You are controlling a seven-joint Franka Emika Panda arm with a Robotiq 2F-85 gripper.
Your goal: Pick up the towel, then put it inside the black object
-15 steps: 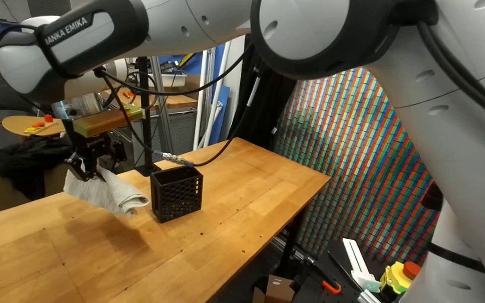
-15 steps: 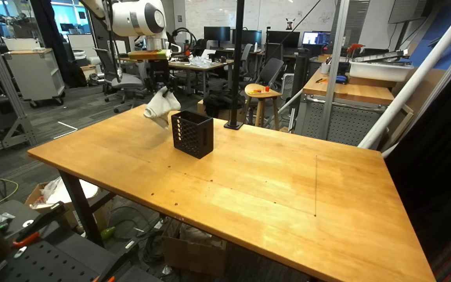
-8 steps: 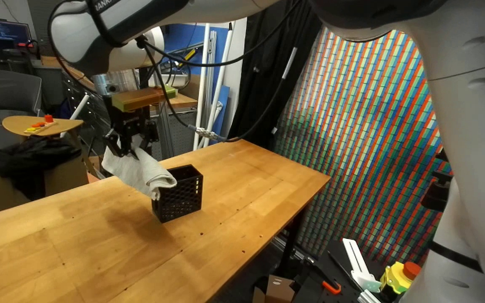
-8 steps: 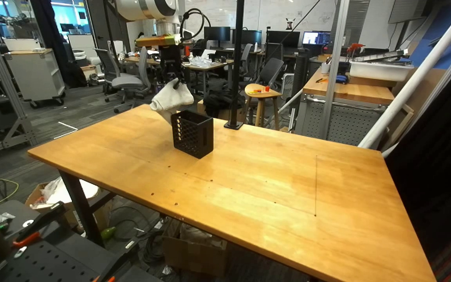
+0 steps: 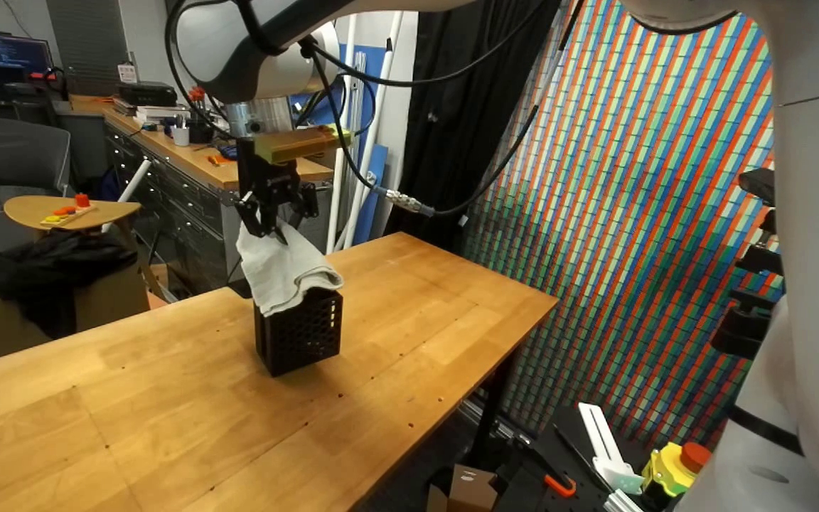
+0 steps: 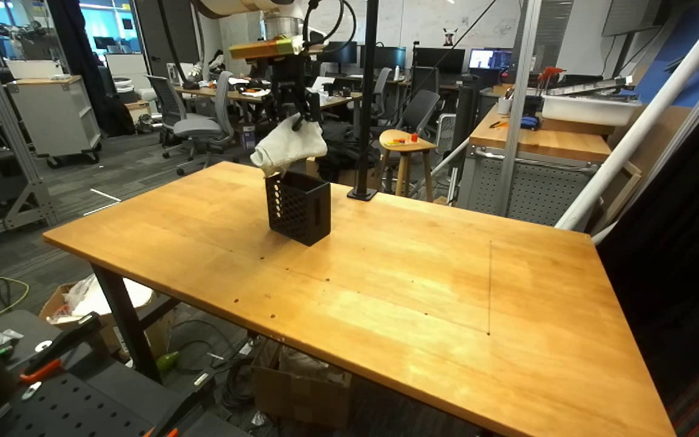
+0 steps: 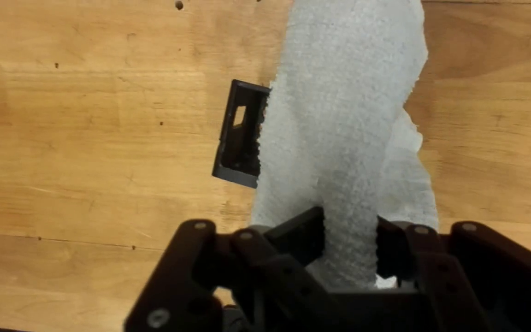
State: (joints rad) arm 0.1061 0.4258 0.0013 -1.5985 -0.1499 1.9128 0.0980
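Observation:
My gripper [image 7: 351, 235] is shut on the white towel [image 7: 348, 92], whose folded cloth bulges up between the fingers and spreads ahead of them. In both exterior views the towel [image 5: 285, 270] [image 6: 289, 149] hangs from the fingertips above the table. The black object [image 6: 301, 209], a mesh basket with an open top, stands upright on the table under the cloth's lower part. From above, the towel covers most of its opening, leaving part of the rim [image 7: 235, 175] in sight to the left. Whether cloth touches the rim, I cannot tell.
A wooden table [image 6: 416, 273] carries the basket. Just behind it a tall black pole [image 6: 369, 91] rises from a flat base at the table's back edge. A cable [image 5: 406, 203] loops from the arm over the table. Beyond the edge is a stool [image 6: 407, 139].
The gripper has carried the towel sideways and somewhat upward, from beside the basket to above it, still held. The basket has stayed in place.

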